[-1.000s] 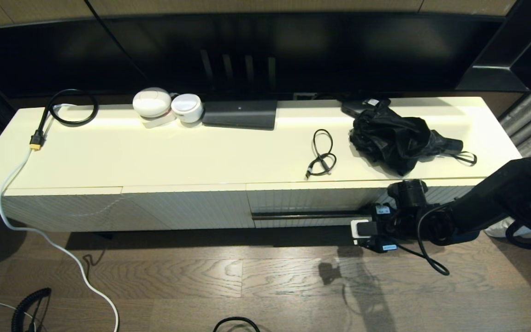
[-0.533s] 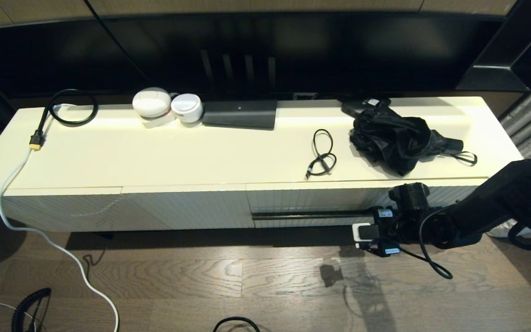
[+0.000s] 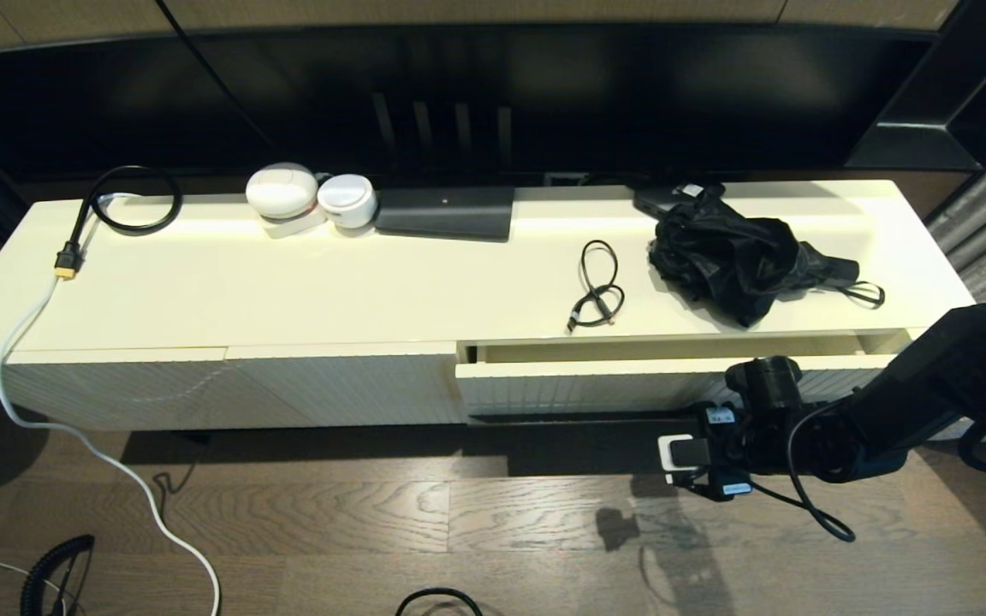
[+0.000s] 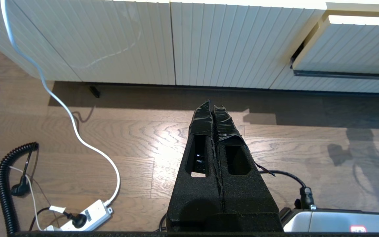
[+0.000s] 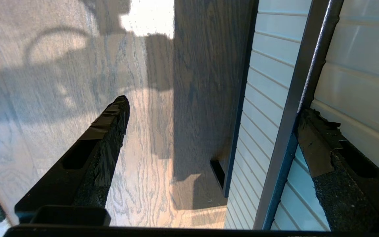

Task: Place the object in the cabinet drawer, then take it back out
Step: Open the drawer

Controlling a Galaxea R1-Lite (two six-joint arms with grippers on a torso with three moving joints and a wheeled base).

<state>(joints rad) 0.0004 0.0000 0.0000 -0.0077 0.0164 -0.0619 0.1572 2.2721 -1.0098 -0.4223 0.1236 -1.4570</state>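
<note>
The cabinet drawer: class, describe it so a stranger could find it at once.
Start at the long cream cabinet. The cabinet drawer is on its front, at the right end. Unlike the handleless ribbed panels beside it, it carries a thin black bar handle and stands slightly open.

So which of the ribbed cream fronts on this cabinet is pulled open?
The cabinet drawer at the right, the only front with a black bar handle, with the right gripper hooked on it; the handleless panels sit flush.

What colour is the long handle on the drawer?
Black; the bar handle shows best in the right wrist view.
</note>
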